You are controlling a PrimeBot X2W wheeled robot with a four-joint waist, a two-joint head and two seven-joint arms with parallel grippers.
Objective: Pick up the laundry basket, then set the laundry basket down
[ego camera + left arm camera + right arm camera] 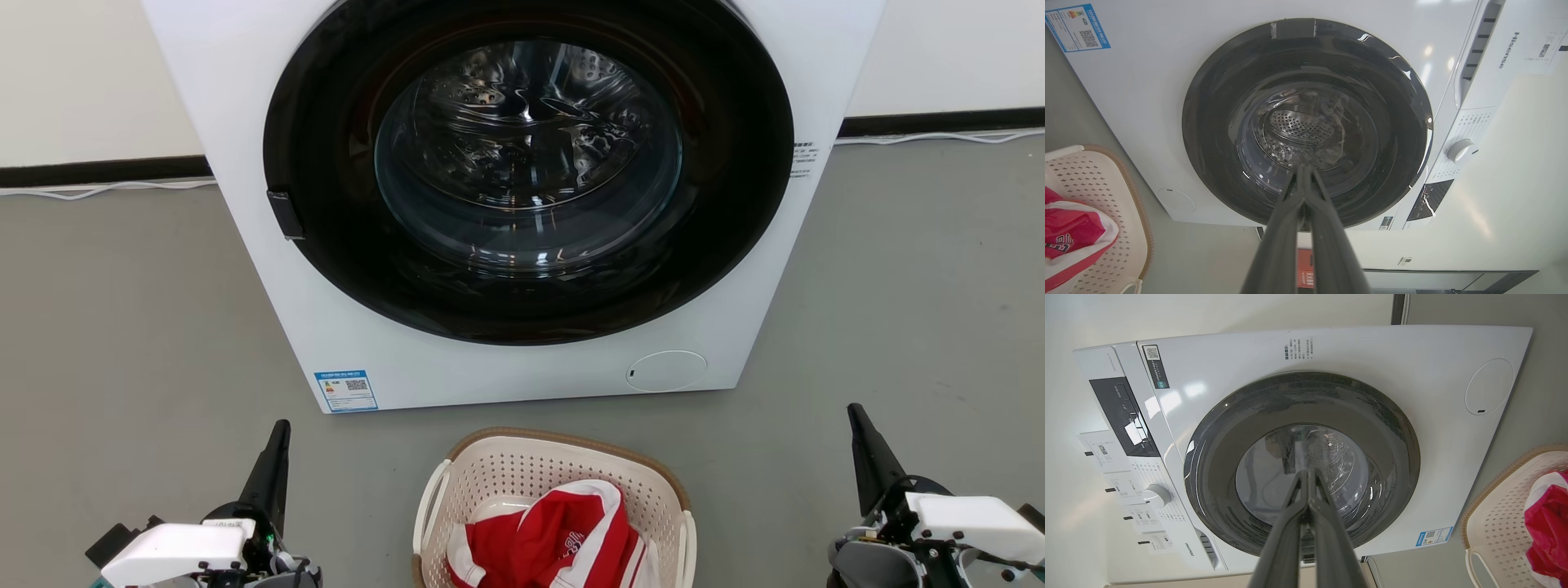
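The cream laundry basket with a brown rim and white side handles stands on the grey floor at the bottom centre of the head view, in front of the washing machine. A red and white garment lies in it. The basket also shows at the left edge of the left wrist view, and the basket sits at the right edge of the right wrist view. My left gripper is shut, off to the basket's left. My right gripper is shut, off to its right. Neither touches the basket.
A white front-loading washing machine with a closed dark round door stands just behind the basket. White cables run along the dark skirting by the wall. Grey floor spreads on both sides.
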